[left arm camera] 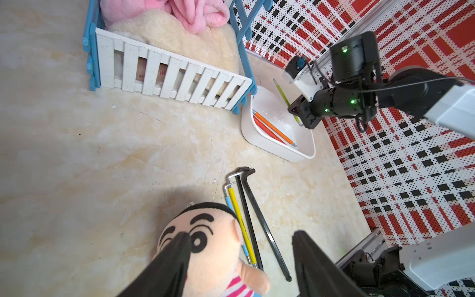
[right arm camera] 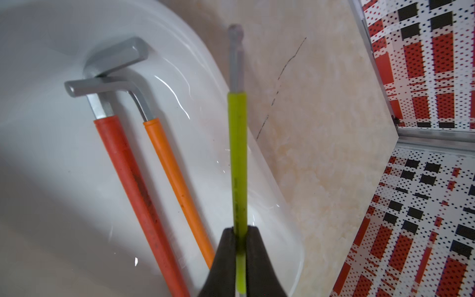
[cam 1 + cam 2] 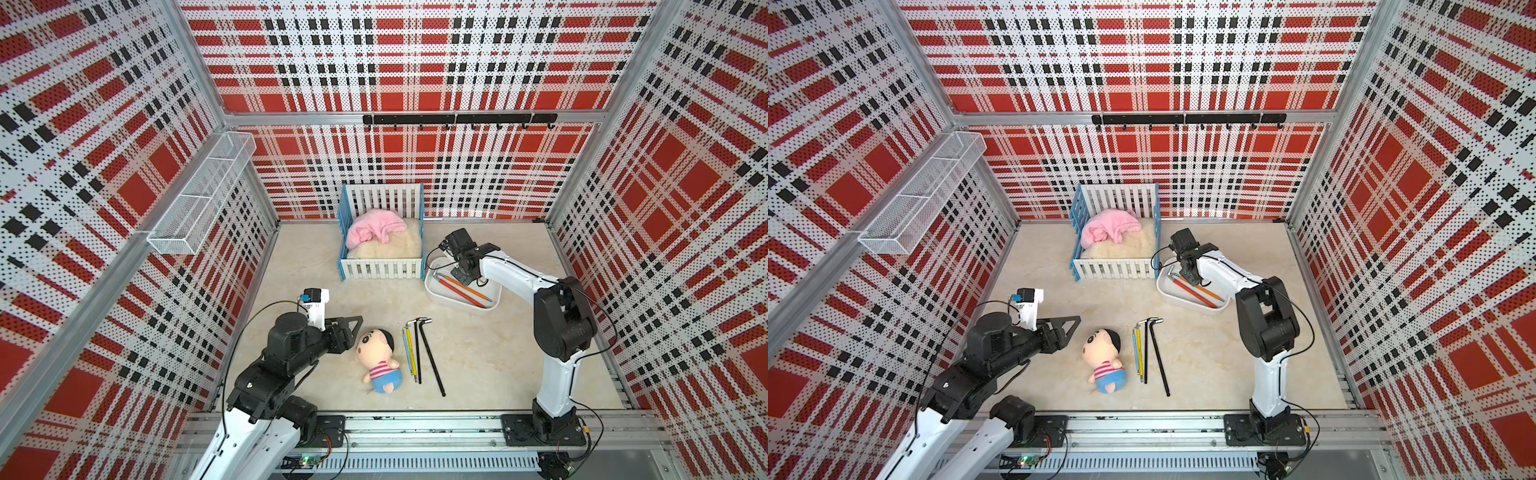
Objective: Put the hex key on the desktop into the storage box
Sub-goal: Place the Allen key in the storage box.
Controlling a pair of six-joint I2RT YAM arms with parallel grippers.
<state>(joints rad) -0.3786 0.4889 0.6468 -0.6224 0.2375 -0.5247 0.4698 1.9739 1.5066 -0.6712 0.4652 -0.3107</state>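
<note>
Claws first: my right claw (image 2: 240,231) is squeezed shut on the green hex key (image 2: 237,154), down on its smooth green sleeve. The key sticks straight out in front of the claw, long and thin, with a bare grey metal ball at the far end. It is up in the air, not lying down yet.

The storage box (image 2: 51,38) is right under it. The box is white, shiny plastic with round corners. A red key (image 2: 128,167) and an orange key (image 2: 174,174) lie flat inside, and my green key points almost the same way. Its tip looks like it pokes over the box wall, so I think I must go lower or pull back a bit before I let go.

My left claw (image 1: 241,234) has its two black fingers apart and holds nothing. It is far from the box, beside the soft doll (image 3: 378,357). Four more keys (image 3: 419,353) wait side by side on the pale, stony-looking desktop (image 3: 498,365).
</note>
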